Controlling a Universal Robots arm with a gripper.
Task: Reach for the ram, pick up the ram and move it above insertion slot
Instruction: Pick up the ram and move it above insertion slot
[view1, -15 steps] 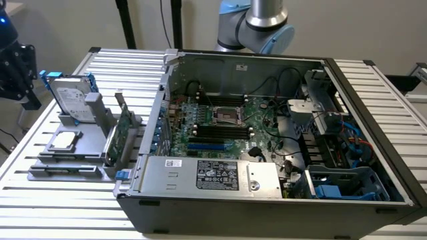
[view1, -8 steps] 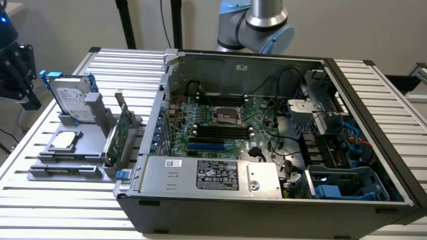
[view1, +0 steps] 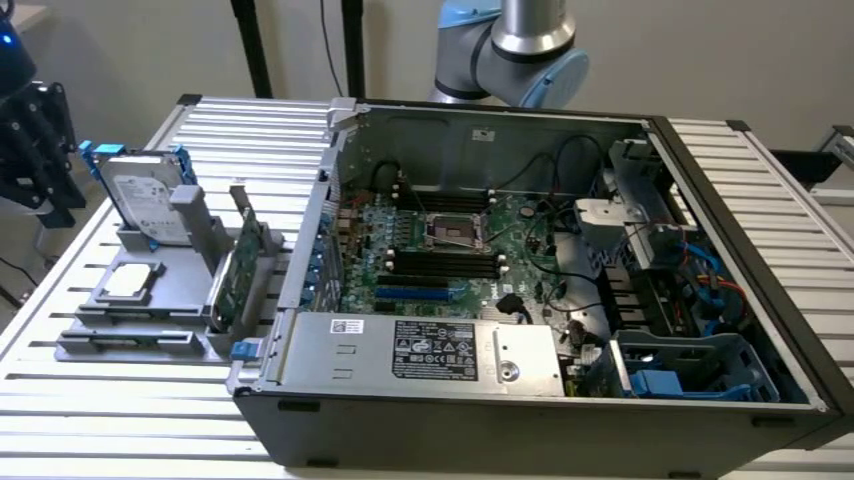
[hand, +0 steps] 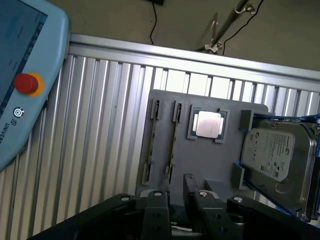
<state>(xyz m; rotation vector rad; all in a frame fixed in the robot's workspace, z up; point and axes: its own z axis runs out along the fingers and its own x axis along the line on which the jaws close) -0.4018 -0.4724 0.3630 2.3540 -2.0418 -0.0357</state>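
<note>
One holder (hand: 215, 165) lies just ahead of the tool (hand: 179, 202). It carries two long narrow slots (hand: 174, 135) nearest the tool, their contents unclear; one processor (hand: 207, 124) beyond them; one hard drive (hand: 277, 160) off to the tool's side; and one card (view1: 240, 270). One open computer case (view1: 534, 420) stands on the one bench (view1: 747, 170). One pendant (hand: 20, 75) has one red button (hand: 26, 83).

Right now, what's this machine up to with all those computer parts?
A robot arm's gripper hangs above a gray parts holder on the slatted table, beside an open computer case. The holder carries a hard drive, a processor chip and what looks like the ram, standing edge-on in a narrow slot. The gripper is nearest the ram, which has not been lifted out.
</note>
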